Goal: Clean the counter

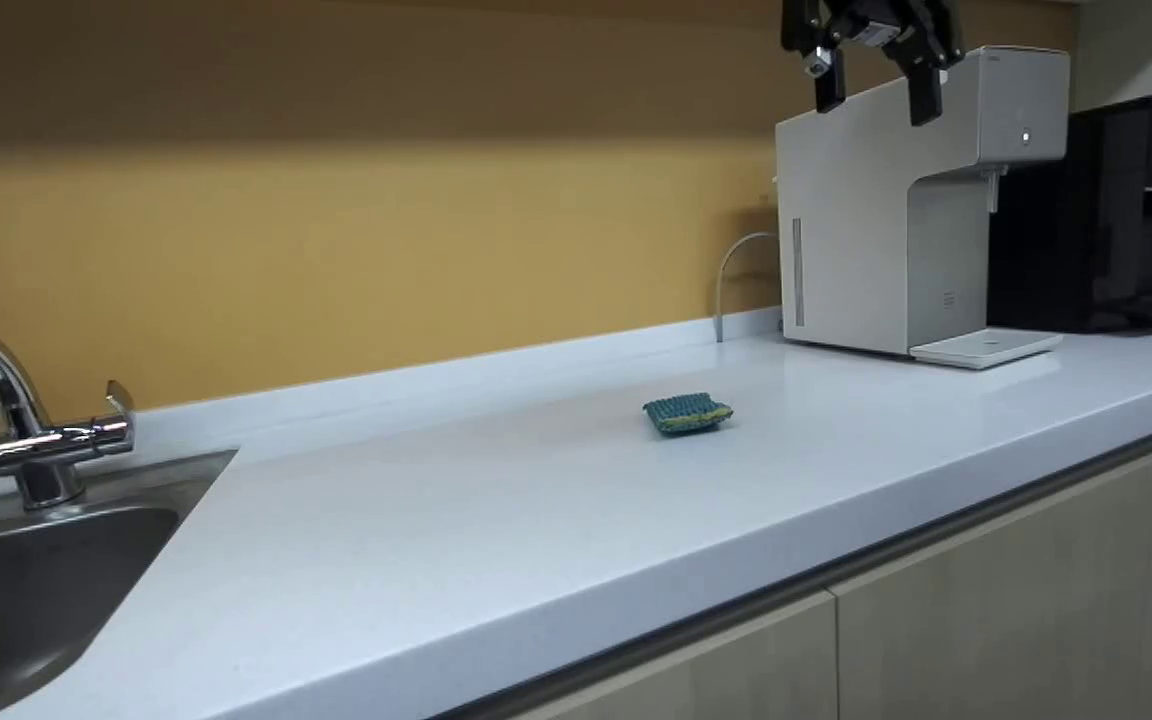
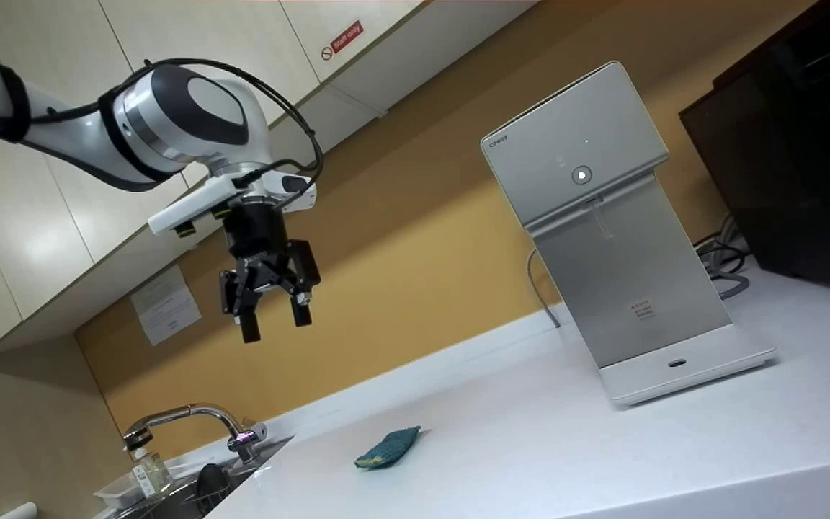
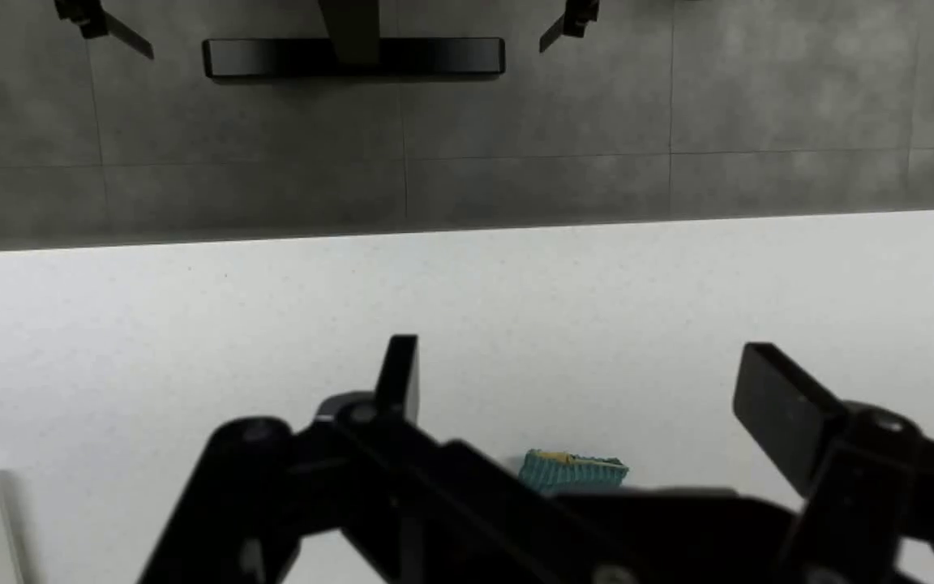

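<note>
My end effector [image 2: 276, 329] spread wide, empty. Scrubber [image 3: 571, 470] at wrist-view 5 o'clock: I'd centre, pinch high, wipe worktop [image 1: 536, 490].

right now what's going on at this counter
A robot arm holds its end effector open above the counter, with nothing gripped. A teal knitted pad lies on the counter, untouched, between the sink and a pale dispenser. Nothing is being wiped at this moment.
</note>
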{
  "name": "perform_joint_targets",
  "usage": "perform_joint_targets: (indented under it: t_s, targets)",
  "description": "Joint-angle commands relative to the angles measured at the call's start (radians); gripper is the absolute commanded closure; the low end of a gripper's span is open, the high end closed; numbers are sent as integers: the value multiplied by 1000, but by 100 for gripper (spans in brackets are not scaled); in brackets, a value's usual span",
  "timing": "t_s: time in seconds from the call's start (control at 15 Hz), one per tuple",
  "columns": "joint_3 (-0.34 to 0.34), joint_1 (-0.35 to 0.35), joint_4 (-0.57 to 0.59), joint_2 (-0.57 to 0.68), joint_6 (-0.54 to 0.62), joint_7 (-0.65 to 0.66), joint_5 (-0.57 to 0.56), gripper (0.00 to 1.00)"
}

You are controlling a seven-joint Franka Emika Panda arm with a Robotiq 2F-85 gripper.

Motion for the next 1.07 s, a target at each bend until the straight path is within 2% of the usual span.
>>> perform_joint_targets:
  t_s: [0.0,0.2,0.4,0.67,0.87,0.93,1.0]
  targets:
    - [10,-12,3,1,-3,-3,2,0]
    - [36,-16,-2,18,54,63,-25,0]
    - [77,-18,-24,50,211,143,-68,0]
    - [139,-10,-35,142,417,314,-167,0]
    - [168,8,-9,223,460,404,-223,0]
    - [147,9,-36,184,454,330,-190,0]
    - [153,15,-34,206,463,351,-199,0]
